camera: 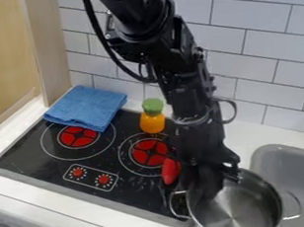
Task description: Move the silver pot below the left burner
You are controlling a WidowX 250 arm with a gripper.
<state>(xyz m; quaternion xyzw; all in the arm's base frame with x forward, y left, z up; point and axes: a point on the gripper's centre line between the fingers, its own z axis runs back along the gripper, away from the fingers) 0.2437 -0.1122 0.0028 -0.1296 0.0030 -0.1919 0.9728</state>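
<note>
Near the front right corner of the stove (pixel 135 202), the silver pot (pixel 238 210) is placed, with one handle over this corner and the other toward the sink (pixel 287 157). The black gripper (pixel 210 182) hangs down at the left part of the pot's rim, but whether it is released, clenched or grasping the pot, one cannot tell. At the stove's back left corner lies a folded blue cloth (pixel 88 107), behind the left burner (pixel 77 136).

The camera looks down slantwise from nearby.
</note>
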